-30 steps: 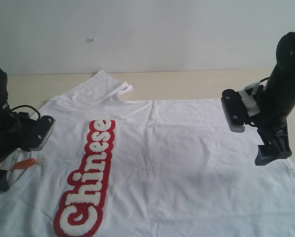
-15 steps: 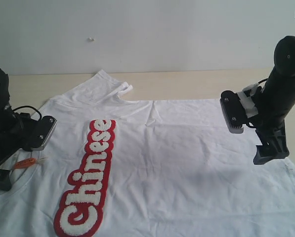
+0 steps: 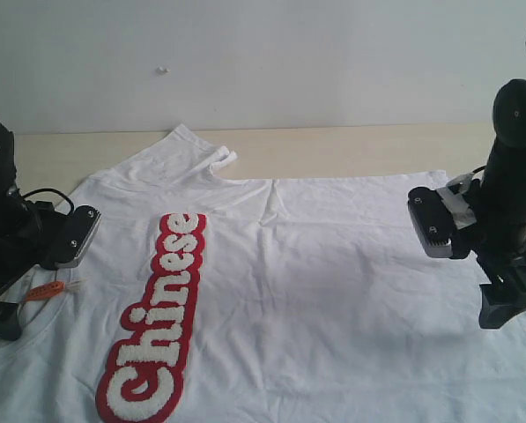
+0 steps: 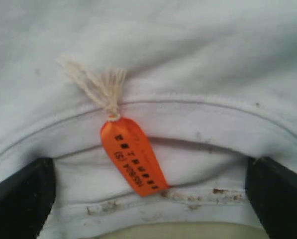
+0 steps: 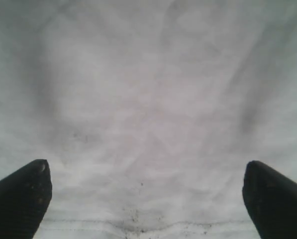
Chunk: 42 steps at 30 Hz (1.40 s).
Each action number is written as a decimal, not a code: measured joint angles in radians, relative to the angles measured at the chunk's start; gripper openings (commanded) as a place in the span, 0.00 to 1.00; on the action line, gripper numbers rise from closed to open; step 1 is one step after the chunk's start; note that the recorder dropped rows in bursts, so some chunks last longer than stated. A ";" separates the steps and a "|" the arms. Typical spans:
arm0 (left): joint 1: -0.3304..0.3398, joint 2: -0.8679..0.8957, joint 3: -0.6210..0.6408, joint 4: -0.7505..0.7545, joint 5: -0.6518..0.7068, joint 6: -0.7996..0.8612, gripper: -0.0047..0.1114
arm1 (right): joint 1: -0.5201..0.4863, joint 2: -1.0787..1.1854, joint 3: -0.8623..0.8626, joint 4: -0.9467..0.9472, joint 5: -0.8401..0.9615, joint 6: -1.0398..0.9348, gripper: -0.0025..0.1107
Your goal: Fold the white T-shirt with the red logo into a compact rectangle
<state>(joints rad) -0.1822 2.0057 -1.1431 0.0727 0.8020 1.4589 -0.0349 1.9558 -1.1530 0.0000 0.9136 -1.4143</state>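
Nearest the camera, at the lower left of the exterior view, the red logo (image 3: 157,326) runs up the frame as a long strip. This shows that the white T-shirt (image 3: 333,291) lies face up and sideways, spread almost flat across the table (image 3: 351,145) with only light creases. That is a sound starting state, with no fold yet made. A little farther in, at the left edge, the left gripper (image 4: 148,209) hangs low over the collar (image 4: 203,124). Its wrist view shows both fingers splayed wide on either side of the neck ribbing and the orange tag (image 4: 133,157), gripping nothing. At the right edge the right gripper (image 5: 148,199) is likewise spread wide and empty, poised over plain cloth beside what looks like the bottom hem (image 5: 88,222), though that seam is blurred. With the neck at one end and the hem at the other, I judge the arms are set to pinch opposite ends for a first fold. Farther back a sleeve (image 3: 188,150) juts onto bare tabletop, and behind it stands the pale wall (image 3: 289,62)
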 measured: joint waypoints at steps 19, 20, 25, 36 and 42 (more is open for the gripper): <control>0.002 0.000 0.000 -0.010 -0.004 0.002 0.94 | -0.059 0.040 0.033 0.050 -0.089 0.011 0.95; 0.002 0.000 0.000 -0.010 -0.004 0.002 0.94 | -0.059 0.040 0.033 0.074 -0.095 0.013 0.95; 0.002 0.000 0.000 -0.010 -0.004 0.002 0.94 | -0.059 0.040 0.035 0.123 -0.113 0.013 0.95; 0.002 0.002 0.000 -0.016 -0.004 0.006 0.94 | -0.059 0.044 0.035 0.079 -0.110 0.027 0.86; 0.002 0.002 0.000 -0.020 -0.006 0.006 0.94 | -0.052 0.042 0.035 -0.025 -0.104 0.098 0.82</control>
<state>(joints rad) -0.1805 2.0078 -1.1431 0.0527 0.7964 1.4648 -0.0872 1.9978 -1.1176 -0.0246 0.8095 -1.3166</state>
